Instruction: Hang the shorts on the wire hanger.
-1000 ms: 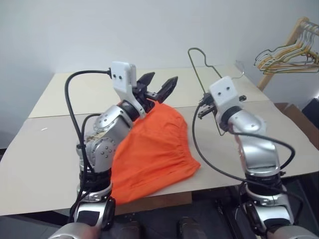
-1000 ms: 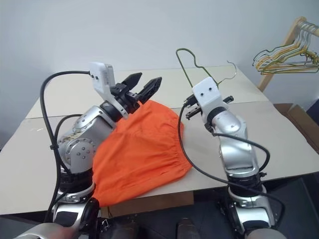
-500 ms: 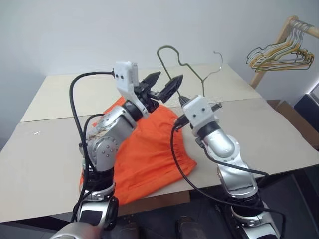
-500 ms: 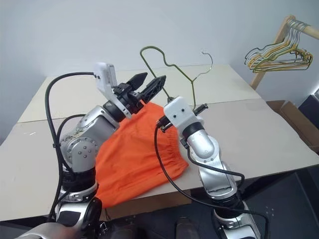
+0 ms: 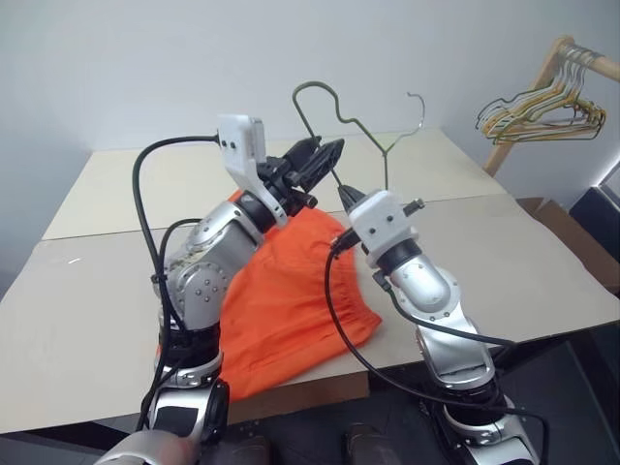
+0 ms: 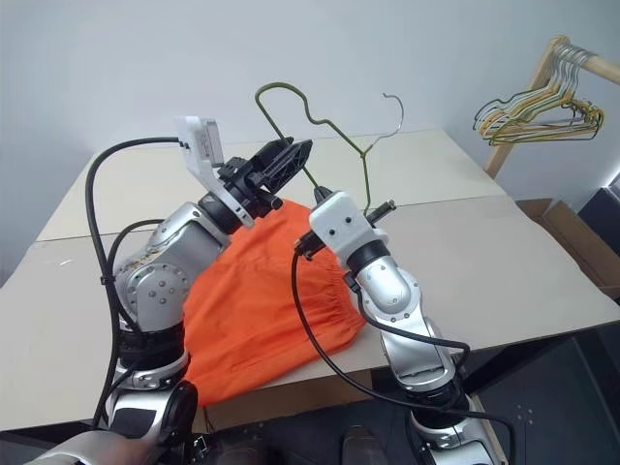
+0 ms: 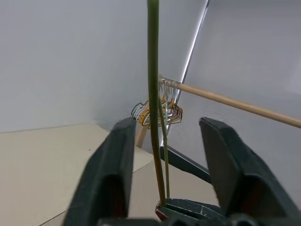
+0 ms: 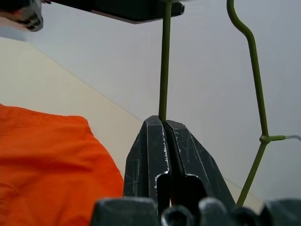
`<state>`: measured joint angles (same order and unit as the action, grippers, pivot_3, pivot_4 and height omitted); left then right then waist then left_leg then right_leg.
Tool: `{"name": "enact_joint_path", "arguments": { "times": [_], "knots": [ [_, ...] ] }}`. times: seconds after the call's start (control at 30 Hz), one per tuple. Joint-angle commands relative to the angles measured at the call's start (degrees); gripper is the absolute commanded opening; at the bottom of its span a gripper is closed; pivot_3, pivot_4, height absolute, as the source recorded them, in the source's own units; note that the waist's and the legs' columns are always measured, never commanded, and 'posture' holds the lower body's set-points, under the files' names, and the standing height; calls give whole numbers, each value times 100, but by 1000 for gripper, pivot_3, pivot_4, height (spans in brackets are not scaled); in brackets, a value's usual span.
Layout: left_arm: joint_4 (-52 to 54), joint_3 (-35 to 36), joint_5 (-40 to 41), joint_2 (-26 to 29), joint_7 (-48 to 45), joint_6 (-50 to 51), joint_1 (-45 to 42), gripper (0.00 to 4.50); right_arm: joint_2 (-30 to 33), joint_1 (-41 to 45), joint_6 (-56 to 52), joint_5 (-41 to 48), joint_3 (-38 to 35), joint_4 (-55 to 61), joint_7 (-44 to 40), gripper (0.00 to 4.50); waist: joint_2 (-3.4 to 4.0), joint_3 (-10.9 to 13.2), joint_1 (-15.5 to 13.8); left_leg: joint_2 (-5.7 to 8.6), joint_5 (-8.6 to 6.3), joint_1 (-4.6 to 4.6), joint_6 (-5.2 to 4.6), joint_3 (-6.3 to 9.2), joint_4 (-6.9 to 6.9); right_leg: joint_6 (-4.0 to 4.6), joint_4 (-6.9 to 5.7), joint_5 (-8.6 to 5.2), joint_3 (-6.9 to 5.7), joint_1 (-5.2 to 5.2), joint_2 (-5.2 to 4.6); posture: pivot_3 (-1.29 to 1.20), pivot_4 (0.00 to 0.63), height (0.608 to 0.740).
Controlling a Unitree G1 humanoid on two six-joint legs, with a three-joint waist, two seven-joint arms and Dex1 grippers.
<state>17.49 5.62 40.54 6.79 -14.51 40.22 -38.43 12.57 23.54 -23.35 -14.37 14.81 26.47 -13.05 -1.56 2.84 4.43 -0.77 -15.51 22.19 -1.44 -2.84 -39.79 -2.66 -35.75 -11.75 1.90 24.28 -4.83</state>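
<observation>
The orange shorts [image 5: 291, 291] lie flat on the table [image 5: 87, 291], partly under my left arm. The thin dark green wire hanger [image 5: 341, 118] is held on its side above them, hook [image 5: 418, 101] to the right. My right gripper [image 5: 342, 192] is shut on one of its lower wire sides, plain in the right wrist view [image 8: 164, 123]. My left gripper [image 5: 320, 155] sits just above and beside it. Its fingers [image 7: 117, 155] straddle the same wire [image 7: 153, 70] with a gap on each side, so it is open and not gripping.
A wooden rack [image 5: 542, 68] with a bunch of pale wire hangers [image 5: 538, 105] stands at the far right. A brown cardboard box [image 5: 562, 218] sits on the floor beside the table. A grey wall rises behind the table's far edge.
My right gripper has carried the hanger leftwards to the left gripper. The left gripper's fingers have narrowed around the wire. The shorts have not moved.
</observation>
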Motion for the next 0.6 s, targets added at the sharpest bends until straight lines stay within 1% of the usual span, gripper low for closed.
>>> {"name": "enact_joint_path", "arguments": {
  "times": [0.03,0.13,0.27,0.37,0.47,0.53,0.6],
  "knots": [
    [21,-70,-139,28,-21,-187,-183,900,-28,105,190,-18,-63,133,-5,0,0,-3,1,-1,0,0,0,0,0,0,0,0,0,0,0,-103,0,740],
    [83,-177,-263,74,-64,-247,-144,34,-36,113,167,-84,-58,137,7,0,0,-3,4,0,0,0,-1,0,0,0,0,0,0,0,0,-104,0,740],
    [20,-229,-407,75,-5,-317,-155,34,9,118,189,-206,19,166,-14,0,2,-8,9,-1,-1,-1,-1,-1,0,0,0,0,1,0,0,-107,0,740],
    [-20,-410,-724,248,-152,-499,-124,34,137,129,223,-392,158,219,-137,0,2,-10,21,0,-1,-1,-1,-1,0,0,0,0,1,0,0,-114,0,740],
    [-123,-340,-792,325,-329,-762,-105,0,142,130,158,-287,140,337,-302,821,2,-14,66,0,-1,-1,-1,-1,0,0,0,0,1,0,0,-117,0,740],
    [-274,-229,-809,453,-542,-933,-135,0,80,166,-4,164,-73,520,-577,1521,2,-15,112,-2,-1,-2,-1,0,2,0,-1,0,1,1,1,-118,0,740],
    [-419,-76,-709,646,-865,-1060,-165,0,-20,205,-369,1002,-499,759,-992,2256,2,-15,132,-4,-1,-3,-1,2,3,0,-1,0,1,1,4,-115,0,740]
  ]
}}
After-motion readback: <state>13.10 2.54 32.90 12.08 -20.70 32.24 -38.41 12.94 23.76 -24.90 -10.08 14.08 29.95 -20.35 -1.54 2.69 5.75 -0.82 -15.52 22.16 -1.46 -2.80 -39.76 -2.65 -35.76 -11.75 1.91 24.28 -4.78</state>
